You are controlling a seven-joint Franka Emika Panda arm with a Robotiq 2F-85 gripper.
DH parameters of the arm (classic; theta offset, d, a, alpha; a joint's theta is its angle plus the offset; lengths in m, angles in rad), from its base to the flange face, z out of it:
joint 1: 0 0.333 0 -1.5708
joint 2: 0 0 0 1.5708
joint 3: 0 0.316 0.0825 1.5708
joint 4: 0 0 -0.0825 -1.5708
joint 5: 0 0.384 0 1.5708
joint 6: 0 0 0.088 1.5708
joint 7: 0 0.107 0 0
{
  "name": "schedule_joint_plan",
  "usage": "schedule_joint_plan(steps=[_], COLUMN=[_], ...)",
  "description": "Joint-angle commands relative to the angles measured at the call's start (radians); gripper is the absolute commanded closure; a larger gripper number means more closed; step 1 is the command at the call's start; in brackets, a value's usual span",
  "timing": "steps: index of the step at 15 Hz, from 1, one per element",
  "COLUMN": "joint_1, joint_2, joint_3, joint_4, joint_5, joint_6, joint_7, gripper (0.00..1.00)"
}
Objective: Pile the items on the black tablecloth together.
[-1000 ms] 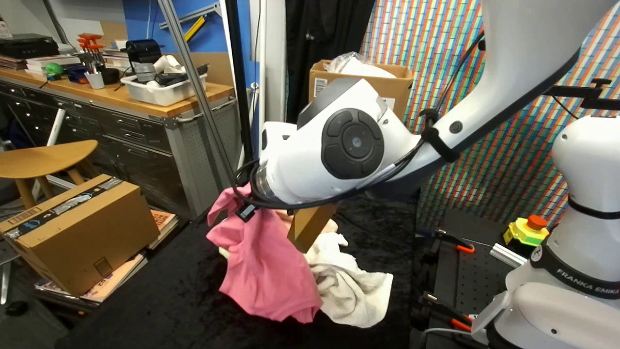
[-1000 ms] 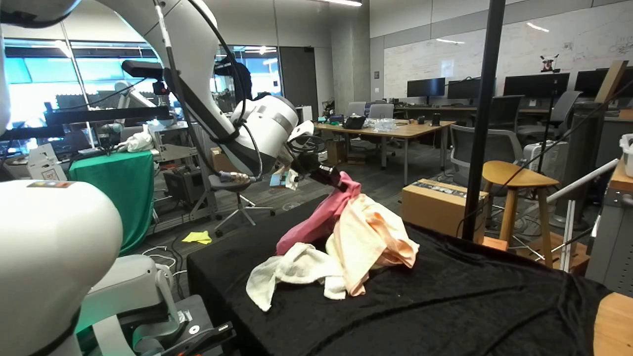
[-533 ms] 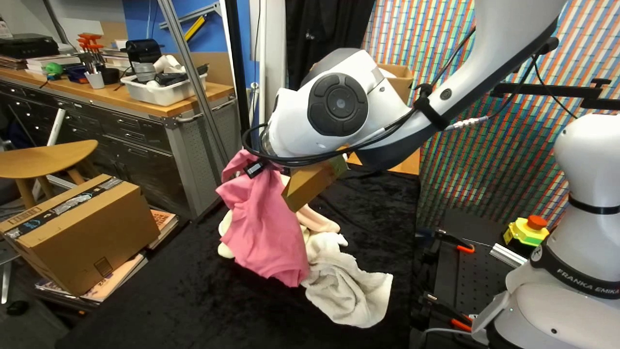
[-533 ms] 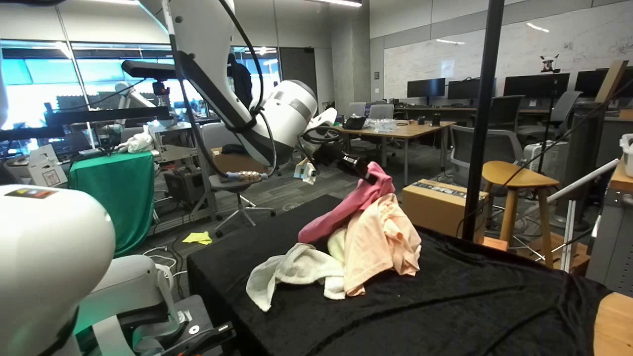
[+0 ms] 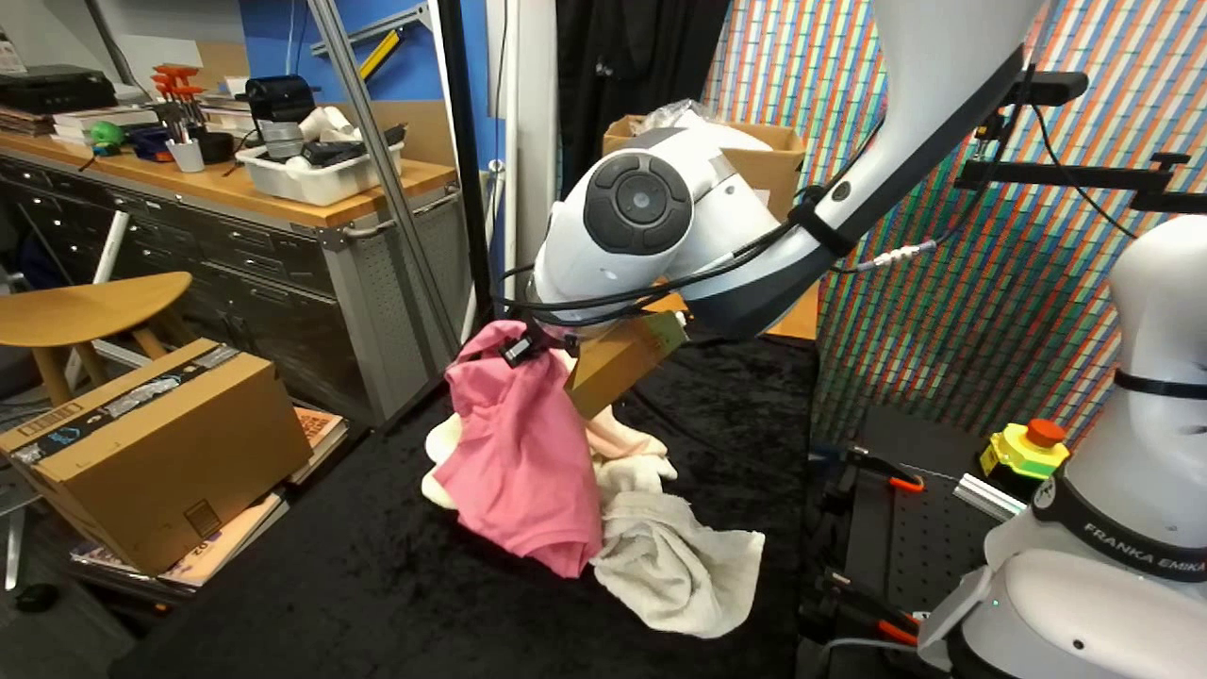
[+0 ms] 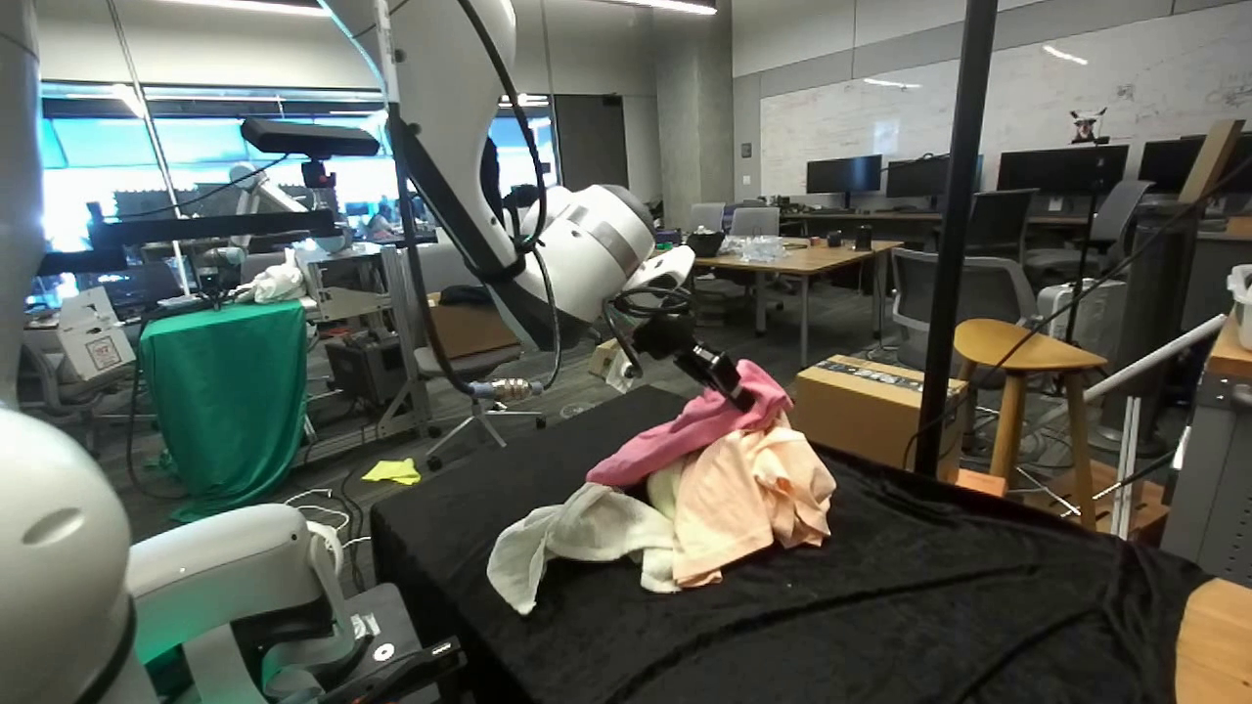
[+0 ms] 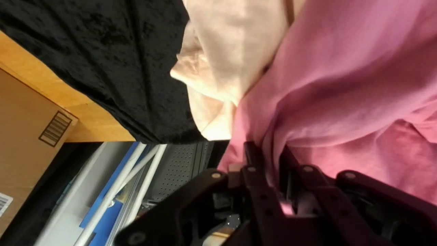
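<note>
Near: gripper (image 7: 269, 149), its jaws set closely about a fold of pink cloth (image 7: 341, 102). Pale peach cloth (image 7: 235, 44) adjoins the pink at left; farther left are black tablecloth (image 7: 102, 51), a wooden surface (image 7: 92, 118) and a cardboard box (image 7: 24, 136).

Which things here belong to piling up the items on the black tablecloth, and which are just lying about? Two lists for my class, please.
Part of the job:
pink cloth
peach cloth
white cloth
pale yellow cloth
black tablecloth
gripper

Just lying about:
taped cardboard box
wooden stool
bright yellow rag on the floor
white tub
</note>
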Motion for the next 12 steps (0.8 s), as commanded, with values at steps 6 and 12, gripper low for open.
schedule_joint_plan(steps=[6,12], joint_1=[-0.292,-0.330], joint_2=[-0.055,-0.185], joint_3=[0.272,0.305], joint_4=[-0.043,-0.062], joint_5=[0.419,0.844], joint_6=[0.024,-0.042], joint_7=[-0.469,-0.885], gripper=[0.13,0.00])
